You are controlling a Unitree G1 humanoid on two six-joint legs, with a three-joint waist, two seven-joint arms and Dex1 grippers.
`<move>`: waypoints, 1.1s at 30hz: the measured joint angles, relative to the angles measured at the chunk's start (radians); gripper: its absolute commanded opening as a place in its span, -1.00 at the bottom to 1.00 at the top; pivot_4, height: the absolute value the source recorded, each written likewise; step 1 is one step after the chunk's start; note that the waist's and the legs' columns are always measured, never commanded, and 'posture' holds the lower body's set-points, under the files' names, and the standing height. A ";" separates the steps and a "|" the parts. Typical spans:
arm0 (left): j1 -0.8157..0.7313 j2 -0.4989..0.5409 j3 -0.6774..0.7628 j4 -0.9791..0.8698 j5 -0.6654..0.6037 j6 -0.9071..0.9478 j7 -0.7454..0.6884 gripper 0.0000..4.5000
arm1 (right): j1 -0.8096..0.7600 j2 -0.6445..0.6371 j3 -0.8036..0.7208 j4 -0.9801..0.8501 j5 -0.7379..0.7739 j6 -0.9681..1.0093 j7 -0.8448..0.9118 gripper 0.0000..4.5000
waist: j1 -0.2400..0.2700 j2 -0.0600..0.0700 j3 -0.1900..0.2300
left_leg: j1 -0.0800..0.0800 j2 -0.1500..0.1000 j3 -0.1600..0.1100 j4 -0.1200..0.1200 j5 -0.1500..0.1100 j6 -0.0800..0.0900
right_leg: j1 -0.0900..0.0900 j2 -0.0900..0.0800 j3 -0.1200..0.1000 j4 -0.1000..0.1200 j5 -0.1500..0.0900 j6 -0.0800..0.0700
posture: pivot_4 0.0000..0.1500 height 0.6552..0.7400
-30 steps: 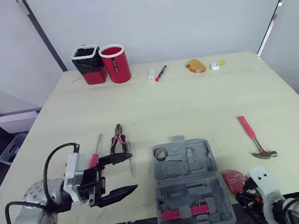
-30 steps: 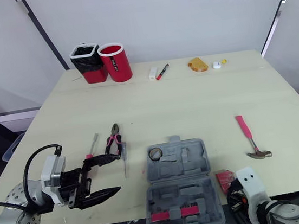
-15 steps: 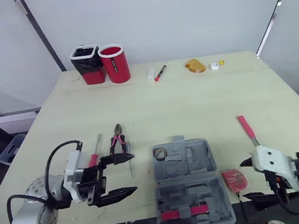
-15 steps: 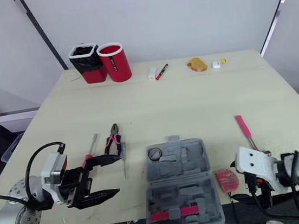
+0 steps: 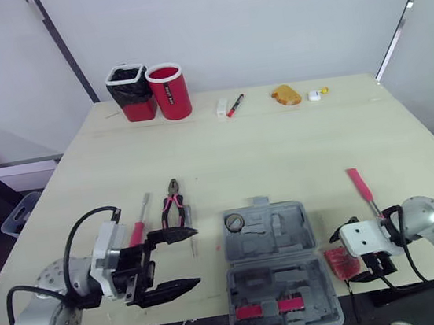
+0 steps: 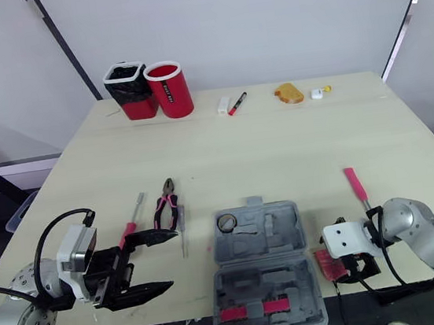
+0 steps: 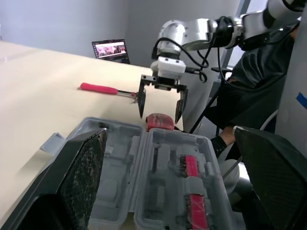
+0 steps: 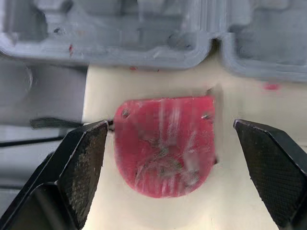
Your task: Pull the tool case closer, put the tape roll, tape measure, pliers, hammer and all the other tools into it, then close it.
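Note:
The grey tool case point(image 5: 273, 263) lies open near the table's front edge, with the tape roll point(image 5: 233, 222) in its upper left pocket. Just right of the case lies the red tape measure point(image 5: 340, 262). My right gripper point(image 5: 346, 257) hangs over it, open, one finger on each side of the tape measure point(image 8: 165, 143) with a gap at both. The pink-handled hammer point(image 5: 360, 188) lies farther back on the right. Left of the case are the pliers point(image 5: 173, 207) and a red screwdriver point(image 5: 139, 227). My left gripper point(image 5: 189, 258) is open and holds nothing, pointing at the case.
At the back left stand a red cup point(image 5: 169, 91) and a black container point(image 5: 131, 93). A marker point(image 5: 233, 105), a white block point(image 5: 220, 107), an orange item point(image 5: 284, 95) and a small yellow-white piece point(image 5: 316, 95) lie along the far edge.
My right arm turned near the table's front edge, and its gripper opened and now straddles the tape measure. The left gripper has barely moved.

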 measured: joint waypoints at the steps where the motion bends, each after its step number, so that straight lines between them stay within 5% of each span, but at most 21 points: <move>1: 0.000 0.000 0.000 -0.001 0.000 0.001 0.003 1.00 | 0.000 0.001 0.000 0.006 -0.004 -0.011 0.003 0.97 | 0.000 0.000 0.000 | 0.000 0.000 0.000 0.000 0.000 0.000 | 0.000 0.000 0.000 0.000 0.000 0.000 | 1.00 1.00; 11: 0.000 0.000 0.000 -0.003 0.000 0.010 0.007 1.00 | 0.000 0.043 0.001 0.058 -0.041 -0.046 0.003 0.97 | 0.000 0.000 0.000 | 0.001 0.000 0.001 0.001 0.000 0.000 | 0.000 0.000 0.001 0.001 0.000 0.000 | 1.00 1.00; 16: -0.001 0.000 0.000 -0.003 0.001 0.010 0.008 1.00 | 0.000 0.047 0.001 0.068 -0.047 -0.053 0.003 0.28 | 0.000 0.000 0.000 | 0.001 0.000 0.001 0.001 0.000 0.000 | 0.000 0.000 0.001 0.002 0.000 0.000 | 1.00 1.00; 21: -0.001 -0.001 0.000 -0.003 0.002 0.010 0.014 1.00 | 0.001 0.037 -0.002 0.035 -0.042 -0.044 0.012 0.28 | -0.001 0.001 0.000 | 0.002 0.000 0.002 0.001 0.000 0.000 | 0.000 0.000 0.002 0.002 0.000 0.000 | 1.00 1.00; 27: 0.006 -0.007 0.003 -0.004 0.000 0.010 0.040 1.00 | -0.066 -0.011 -0.042 -0.152 0.021 0.145 0.073 0.28 | -0.003 0.002 0.001 | 0.002 0.000 0.002 0.002 0.000 0.000 | 0.000 0.000 0.003 0.003 0.000 0.000 | 1.00 1.00; 33: 0.038 -0.058 0.044 -0.006 -0.016 0.015 0.126 1.00 | -0.440 0.005 0.019 -0.296 0.082 0.577 0.194 0.28 | -0.010 0.002 0.001 | 0.009 0.002 0.002 0.001 0.000 0.000 | 0.001 0.000 0.007 0.008 0.000 -0.001 | 1.00 1.00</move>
